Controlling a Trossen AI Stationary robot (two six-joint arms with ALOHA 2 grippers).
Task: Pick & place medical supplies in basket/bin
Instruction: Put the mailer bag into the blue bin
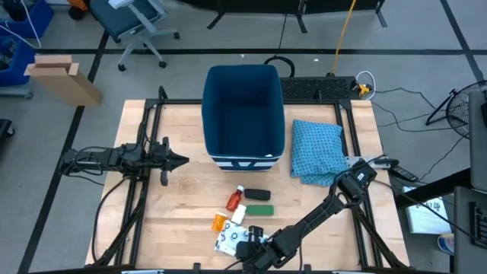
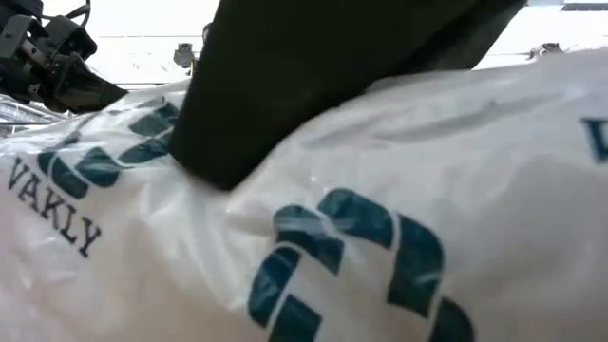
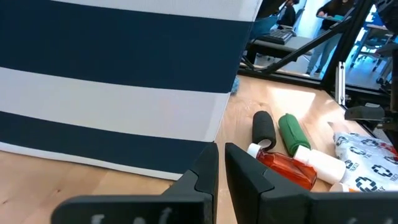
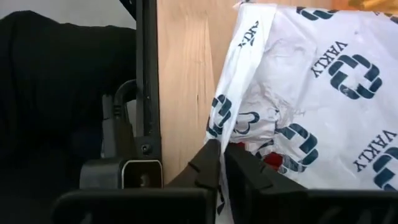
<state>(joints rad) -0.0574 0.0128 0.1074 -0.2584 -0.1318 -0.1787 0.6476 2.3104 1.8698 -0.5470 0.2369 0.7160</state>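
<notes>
The white packet with dark print lies at the table's near edge, and my right gripper is shut on it. The packet fills the low view. Behind it lie the orange pill bottle, white tube, red bottle, black oblong and green oblong. The deep dark-blue bin stands at the table's far middle. My left gripper is shut and waits left of the bin. My right gripper pinches the white packet's edge on the table's near side, between its two fingers. The fingers come slanting down from the table's right. I cannot tell whether the packet is lifted or lies on the table.
A blue patterned folded cloth lies right of the bin. A black frame rail runs along the near edge beside the packet. Bare wood stretches between my left gripper and the supplies. People and chairs show beyond the table.
</notes>
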